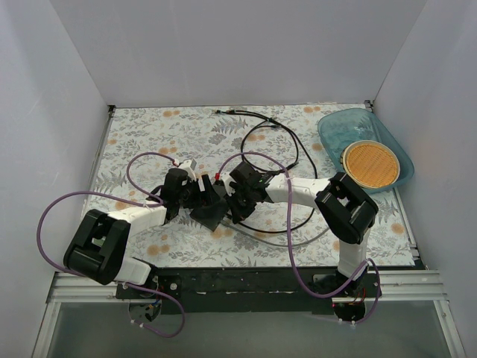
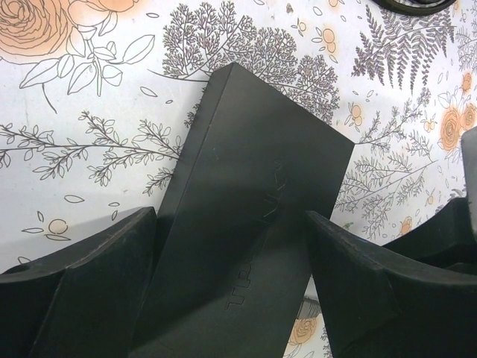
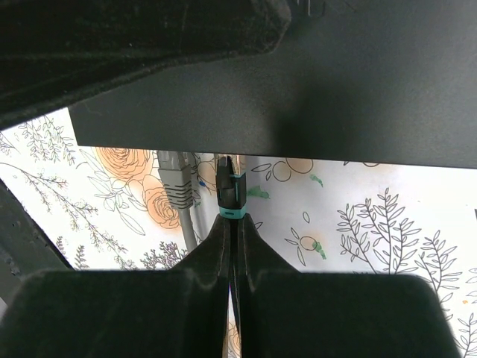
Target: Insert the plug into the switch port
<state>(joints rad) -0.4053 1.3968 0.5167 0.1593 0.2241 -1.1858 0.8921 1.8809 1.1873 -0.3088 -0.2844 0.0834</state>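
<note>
The switch [image 2: 253,149], a flat black box, lies askew between the fingers of my left gripper [image 2: 229,216]. Both fingers stand open by its long sides, and a sliver of tablecloth shows near the base of the right one. From above, the switch [image 1: 210,215] sits between my left gripper [image 1: 190,195] and my right gripper [image 1: 237,195]. My right gripper [image 3: 232,220] is shut on the cable just behind the plug [image 3: 231,190], which is black with a teal band. The plug's tip reaches the switch's edge [image 3: 298,112]. Whether it sits in a port is hidden.
A grey plug [image 3: 177,183] on its own cable meets the same edge of the switch just left of the held one. Black cable [image 1: 276,138] loops across the floral cloth behind. A blue tray [image 1: 387,138] holding a round woven disc [image 1: 370,164] stands back right. White walls surround the table.
</note>
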